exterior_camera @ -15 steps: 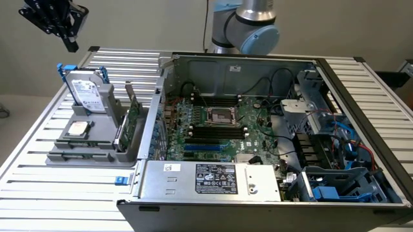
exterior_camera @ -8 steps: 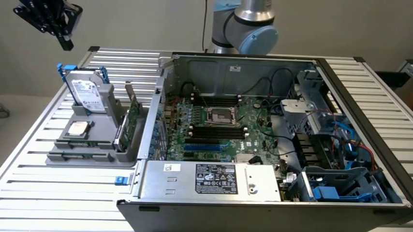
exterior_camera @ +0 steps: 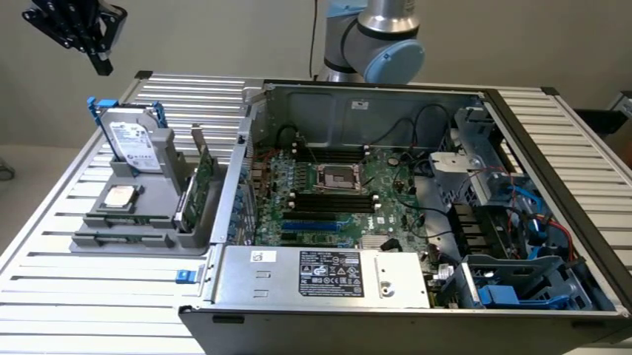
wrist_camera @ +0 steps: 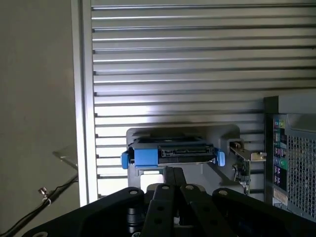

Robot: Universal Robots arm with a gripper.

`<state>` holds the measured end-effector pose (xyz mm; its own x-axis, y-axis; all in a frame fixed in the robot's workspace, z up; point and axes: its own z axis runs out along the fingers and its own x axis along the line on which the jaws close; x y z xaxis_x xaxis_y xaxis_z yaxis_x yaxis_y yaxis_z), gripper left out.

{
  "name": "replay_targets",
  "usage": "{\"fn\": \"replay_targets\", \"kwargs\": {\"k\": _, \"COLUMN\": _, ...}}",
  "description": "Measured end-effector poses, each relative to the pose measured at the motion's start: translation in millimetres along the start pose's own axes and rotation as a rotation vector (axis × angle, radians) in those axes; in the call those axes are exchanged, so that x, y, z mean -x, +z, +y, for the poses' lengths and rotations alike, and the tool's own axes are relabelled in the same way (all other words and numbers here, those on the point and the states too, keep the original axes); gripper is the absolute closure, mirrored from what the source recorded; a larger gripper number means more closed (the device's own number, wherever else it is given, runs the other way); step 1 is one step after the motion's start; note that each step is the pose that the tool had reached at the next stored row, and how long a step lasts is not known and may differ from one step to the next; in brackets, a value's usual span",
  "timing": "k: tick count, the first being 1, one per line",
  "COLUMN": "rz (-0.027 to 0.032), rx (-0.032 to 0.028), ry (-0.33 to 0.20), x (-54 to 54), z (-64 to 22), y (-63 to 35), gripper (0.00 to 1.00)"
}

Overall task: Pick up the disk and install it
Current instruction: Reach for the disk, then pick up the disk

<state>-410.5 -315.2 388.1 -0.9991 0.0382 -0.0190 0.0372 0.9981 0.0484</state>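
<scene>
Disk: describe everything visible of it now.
The disk is a flat silver-grey drive with a white, black-printed label, framed by a blue plastic carrier. It stands on edge, roughly upright, slotted in a grey holder on the slatted table, at the exterior view's left of the open computer case. Nothing else touches it.

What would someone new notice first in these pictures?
The open computer case sits at the exterior view's right, its green motherboard bare. At the exterior view's left, the disk in its blue carrier stands upright in a grey holder. The gripper, shut, hangs above it, apart.
</scene>
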Motion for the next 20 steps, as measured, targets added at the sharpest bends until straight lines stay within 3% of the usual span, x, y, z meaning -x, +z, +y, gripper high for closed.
{"fn": "replay_targets", "kwargs": {"k": 20, "rz": 0.0003, "rx": 0.0002, "ry": -0.009, "x": -0.5, "z": 0.7, "y": 0.0, "gripper": 0.89}}
